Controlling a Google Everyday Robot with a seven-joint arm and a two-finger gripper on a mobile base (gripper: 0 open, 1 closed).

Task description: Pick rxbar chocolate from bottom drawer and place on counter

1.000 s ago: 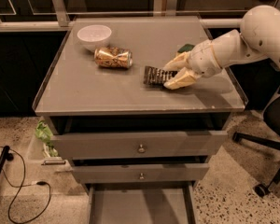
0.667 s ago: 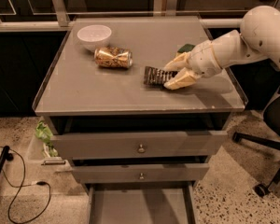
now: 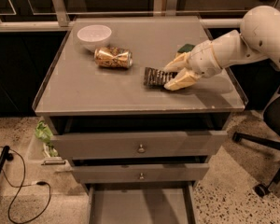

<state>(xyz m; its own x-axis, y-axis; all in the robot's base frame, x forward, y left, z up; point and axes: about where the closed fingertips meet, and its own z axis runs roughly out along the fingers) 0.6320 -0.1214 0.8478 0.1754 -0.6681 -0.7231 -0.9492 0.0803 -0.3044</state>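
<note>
The rxbar chocolate [image 3: 154,77], a flat black wrapper, lies on the grey counter [image 3: 107,90] right of centre. My gripper [image 3: 168,77] reaches in from the right, low over the counter. Its two cream fingers [image 3: 177,82] sit on either side of the bar's right end and are opening. The bottom drawer [image 3: 140,204] is pulled open at the foot of the cabinet; the part of its grey floor that shows is bare.
A white bowl [image 3: 94,34] and a gold drink can [image 3: 113,57] lying on its side are on the counter's back left. A green sponge [image 3: 185,48] sits behind my gripper. An office chair base [image 3: 266,143] stands at the right, and a cable [image 3: 18,190] lies on the floor at the left.
</note>
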